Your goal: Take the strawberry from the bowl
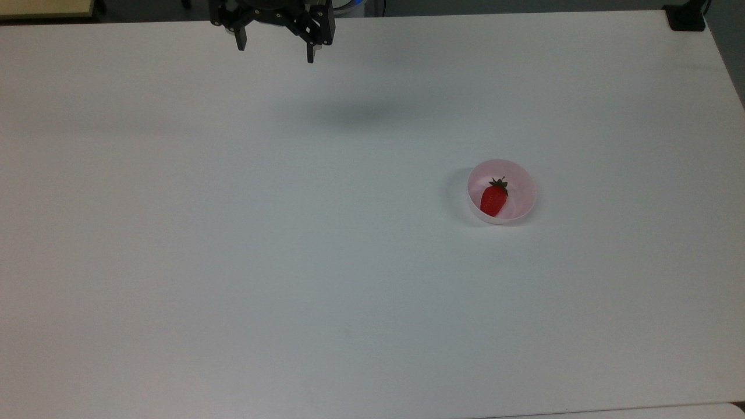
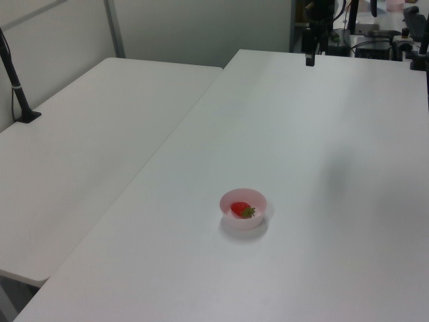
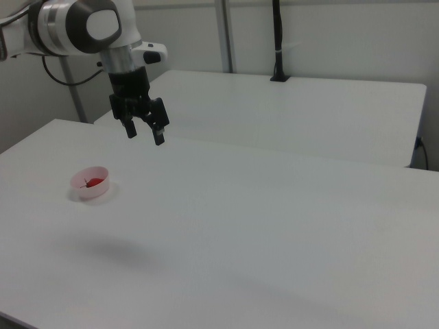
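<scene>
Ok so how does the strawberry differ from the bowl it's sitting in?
Colour: the strawberry is bright red with a dark leafy cap, while the bowl is pale pink.
Shape: the strawberry is an elongated cone; the bowl is round and open at the top.
Size: the strawberry is smaller, lying inside the bowl with room around it.
Both rest on the white table, apart from the open gripper.

This is a robotics lab. A white-cased arm (image 3: 75, 27) hangs its black gripper (image 3: 144, 133) above a broad plain white desk (image 3: 274, 226). Behind the gripper stands a second white desk (image 3: 309, 110) with a black post (image 3: 278, 41) clamped to its far edge (a camera stand, perhaps). Bare pale walls and cabling (image 2: 375, 43) near the arm's base complete it.
</scene>
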Controlling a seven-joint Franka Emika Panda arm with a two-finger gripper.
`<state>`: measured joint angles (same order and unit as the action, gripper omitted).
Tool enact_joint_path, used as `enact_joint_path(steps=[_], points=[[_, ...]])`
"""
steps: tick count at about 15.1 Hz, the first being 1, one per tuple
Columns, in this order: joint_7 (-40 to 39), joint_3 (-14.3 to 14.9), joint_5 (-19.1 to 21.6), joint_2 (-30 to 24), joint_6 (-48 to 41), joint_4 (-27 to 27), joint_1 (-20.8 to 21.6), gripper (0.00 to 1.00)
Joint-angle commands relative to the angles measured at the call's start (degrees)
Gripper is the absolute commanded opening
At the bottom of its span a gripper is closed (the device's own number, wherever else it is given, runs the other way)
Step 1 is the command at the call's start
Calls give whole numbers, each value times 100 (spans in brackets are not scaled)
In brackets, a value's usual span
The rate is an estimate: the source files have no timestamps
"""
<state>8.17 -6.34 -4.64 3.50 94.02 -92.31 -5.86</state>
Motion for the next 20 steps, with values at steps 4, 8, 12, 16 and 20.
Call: enact_joint_path(steps=[4,8,12,16,20], points=[[-70,18,-2,-104,2,-112,6,100],[-79,18,-2,-95,2,-112,6,100],[-79,10,24,-42,46,-112,23,100],[18,-43,59,90,282,-94,58,100],[622,-87,191,440,354,89,497,100]])
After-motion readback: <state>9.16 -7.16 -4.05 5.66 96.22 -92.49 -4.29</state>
